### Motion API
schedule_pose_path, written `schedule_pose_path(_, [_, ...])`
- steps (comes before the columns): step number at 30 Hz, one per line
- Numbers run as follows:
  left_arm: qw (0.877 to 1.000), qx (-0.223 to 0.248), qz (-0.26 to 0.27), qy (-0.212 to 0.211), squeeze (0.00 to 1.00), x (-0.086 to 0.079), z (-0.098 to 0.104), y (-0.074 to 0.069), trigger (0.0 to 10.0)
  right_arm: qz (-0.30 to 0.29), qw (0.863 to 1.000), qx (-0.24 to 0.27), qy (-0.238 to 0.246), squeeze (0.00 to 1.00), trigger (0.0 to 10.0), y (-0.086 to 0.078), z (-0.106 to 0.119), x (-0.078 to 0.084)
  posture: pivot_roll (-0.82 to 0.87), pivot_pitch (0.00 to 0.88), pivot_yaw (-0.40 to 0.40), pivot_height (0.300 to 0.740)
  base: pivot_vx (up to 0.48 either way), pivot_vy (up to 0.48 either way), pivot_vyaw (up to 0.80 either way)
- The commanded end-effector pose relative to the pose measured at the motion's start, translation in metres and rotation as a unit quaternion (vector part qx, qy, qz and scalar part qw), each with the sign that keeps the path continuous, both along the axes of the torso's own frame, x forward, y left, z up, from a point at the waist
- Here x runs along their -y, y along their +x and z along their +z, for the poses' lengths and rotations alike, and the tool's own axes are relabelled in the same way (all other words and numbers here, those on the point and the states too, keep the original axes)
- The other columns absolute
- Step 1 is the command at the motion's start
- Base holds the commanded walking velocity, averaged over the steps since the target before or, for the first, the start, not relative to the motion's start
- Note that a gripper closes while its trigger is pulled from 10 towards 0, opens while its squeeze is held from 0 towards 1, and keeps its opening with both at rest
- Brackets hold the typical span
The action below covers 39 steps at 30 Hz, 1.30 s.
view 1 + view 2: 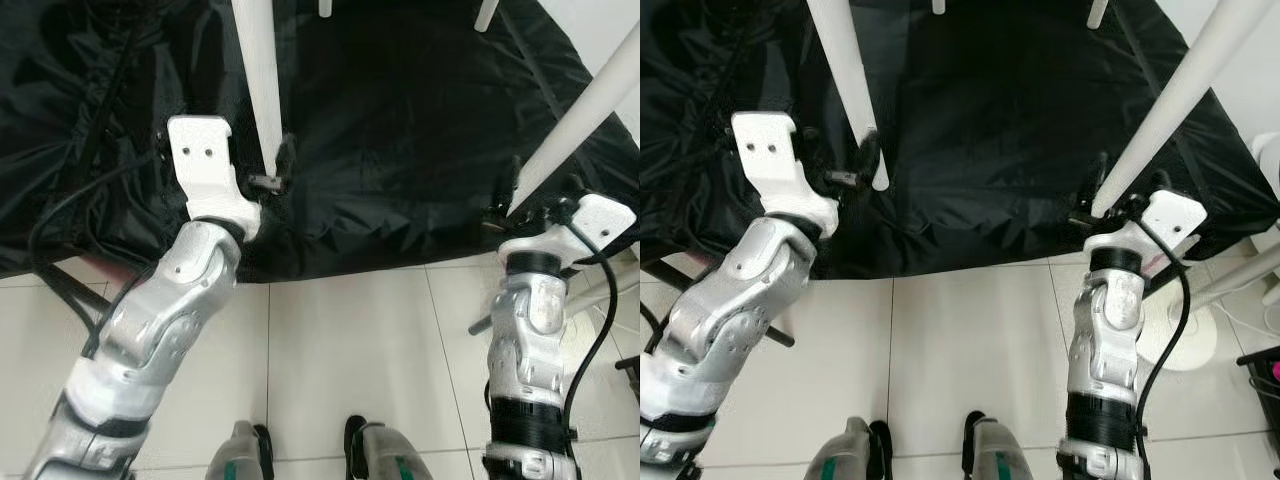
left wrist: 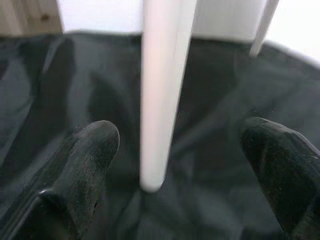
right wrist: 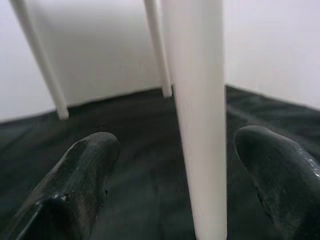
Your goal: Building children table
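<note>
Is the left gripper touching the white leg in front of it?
Apart. The left wrist view shows the leg standing between the left gripper's open jaws, with dark cloth visible on both sides.

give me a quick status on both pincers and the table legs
Left pincer open around near-left white leg. Right pincer open around near-right leg. Legs stand on black cloth; nothing blocking.

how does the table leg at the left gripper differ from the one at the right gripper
The left table leg stands nearly upright; the right table leg leans steeply outward toward the robot's right. The left leg meets the black cloth further in from its front edge; the right leg comes down close to that edge. Both are plain white tapered legs, each standing between the open jaws of its gripper, left gripper and right gripper, untouched.
</note>
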<state>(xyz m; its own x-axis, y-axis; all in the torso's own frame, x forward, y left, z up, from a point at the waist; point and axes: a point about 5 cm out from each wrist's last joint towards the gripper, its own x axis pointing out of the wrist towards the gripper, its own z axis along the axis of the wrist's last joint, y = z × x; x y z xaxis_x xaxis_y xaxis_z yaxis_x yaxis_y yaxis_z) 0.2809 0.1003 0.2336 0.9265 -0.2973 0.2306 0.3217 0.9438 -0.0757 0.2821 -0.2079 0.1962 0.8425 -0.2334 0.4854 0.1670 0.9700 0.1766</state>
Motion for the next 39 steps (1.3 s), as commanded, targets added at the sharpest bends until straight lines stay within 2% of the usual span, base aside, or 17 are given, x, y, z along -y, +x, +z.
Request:
schedule_pose_path(1, [0.972,0.034,-0.225,0.062,0.00,0.018,-0.005,-0.015,10.0,0.018,1.000,-0.015,-0.015,0.00,10.0,-0.003,-0.006,-0.007,-0.01,0.187,0.042,0.740,0.000,0.000,0.00])
schedule_pose_path(8, [0.976,0.011,-0.196,0.090,0.00,0.006,-0.034,-0.018,10.0,0.099,0.992,-0.061,-0.055,0.00,10.0,-0.013,-0.032,-0.030,0.00,0.176,0.040,0.740,0.000,0.000,0.00])
schedule_pose_path(10, [0.974,-0.013,-0.202,0.105,0.00,0.000,-0.056,-0.024,10.0,0.149,0.980,-0.088,-0.096,0.00,10.0,-0.019,-0.050,-0.042,0.00,0.172,0.041,0.740,0.000,0.000,0.00])
schedule_pose_path(15, [0.971,-0.040,-0.196,0.131,0.00,-0.010,-0.096,-0.032,10.0,0.232,0.951,-0.145,-0.146,0.00,10.0,-0.030,-0.087,-0.056,-0.01,0.155,0.035,0.740,0.000,0.000,0.00])
schedule_pose_path(18, [0.969,-0.042,-0.194,0.148,0.00,-0.013,-0.107,-0.034,10.0,0.228,0.944,-0.161,-0.176,0.00,10.0,-0.032,-0.098,-0.056,-0.01,0.148,0.036,0.740,0.000,0.000,0.00])
schedule_pose_path(22, [0.966,-0.050,-0.193,0.164,0.00,-0.014,-0.122,-0.036,10.0,0.215,0.941,-0.198,-0.170,0.00,10.0,-0.035,-0.119,-0.049,-0.01,0.134,0.032,0.740,0.000,0.000,0.00])
schedule_pose_path(24, [0.966,-0.050,-0.193,0.164,0.00,-0.014,-0.122,-0.036,10.0,0.215,0.941,-0.198,-0.170,0.00,10.0,-0.035,-0.119,-0.049,-0.01,0.134,0.032,0.740,0.000,0.000,0.00])
schedule_pose_path(26, [0.963,-0.084,-0.171,0.191,0.00,-0.022,-0.153,-0.035,10.0,0.208,0.929,-0.260,-0.163,0.00,10.0,-0.040,-0.150,-0.039,-0.01,0.112,0.031,0.740,0.000,0.000,0.00])
schedule_pose_path(28, [0.963,-0.084,-0.171,0.191,0.00,-0.022,-0.153,-0.035,10.0,0.208,0.929,-0.260,-0.163,0.00,10.0,-0.040,-0.150,-0.039,-0.01,0.112,0.031,0.740,0.000,0.000,0.00])
schedule_pose_path(29, [0.961,-0.100,-0.160,0.200,0.00,-0.026,-0.167,-0.034,10.0,0.200,0.922,-0.287,-0.165,0.00,10.0,-0.043,-0.162,-0.036,-0.01,0.105,0.033,0.740,0.000,0.000,0.00])
schedule_pose_path(31, [0.959,-0.112,-0.148,0.212,0.00,-0.031,-0.179,-0.032,10.0,0.194,0.916,-0.313,-0.158,0.00,10.0,-0.046,-0.174,-0.033,-0.01,0.101,0.032,0.740,0.000,0.000,0.00])
schedule_pose_path(33, [0.959,-0.112,-0.148,0.212,0.00,-0.031,-0.179,-0.032,10.0,0.194,0.916,-0.313,-0.158,0.00,10.0,-0.046,-0.174,-0.033,-0.01,0.101,0.032,0.740,0.000,0.000,0.00])
schedule_pose_path(35, [0.953,-0.167,-0.117,0.222,0.00,-0.040,-0.208,-0.029,10.0,0.167,0.905,-0.364,-0.143,0.00,10.0,-0.050,-0.196,-0.026,-0.02,0.093,0.032,0.740,0.000,0.000,0.00])
schedule_pose_path(36, [0.953,-0.167,-0.117,0.222,0.00,-0.040,-0.208,-0.029,10.0,0.167,0.905,-0.364,-0.143,0.00,10.0,-0.050,-0.196,-0.026,-0.02,0.093,0.032,0.740,0.000,0.000,0.00])
schedule_pose_path(37, [0.948,-0.196,-0.099,0.229,0.00,-0.043,-0.222,-0.029,10.0,0.153,0.899,-0.387,-0.134,0.00,10.0,-0.052,-0.205,-0.022,-0.02,0.082,0.028,0.740,0.000,0.000,0.00])
schedule_pose_path(38, [0.948,-0.196,-0.099,0.229,0.00,-0.043,-0.222,-0.029,10.0,0.153,0.899,-0.387,-0.134,0.00,10.0,-0.052,-0.205,-0.022,-0.02,0.082,0.028,0.740,0.000,0.000,0.00])
schedule_pose_path(39, [0.943,-0.224,-0.086,0.231,0.00,-0.045,-0.234,-0.030,10.0,0.146,0.893,-0.406,-0.125,0.00,10.0,-0.054,-0.212,-0.019,-0.03,0.081,0.027,0.740,0.000,0.000,0.00])
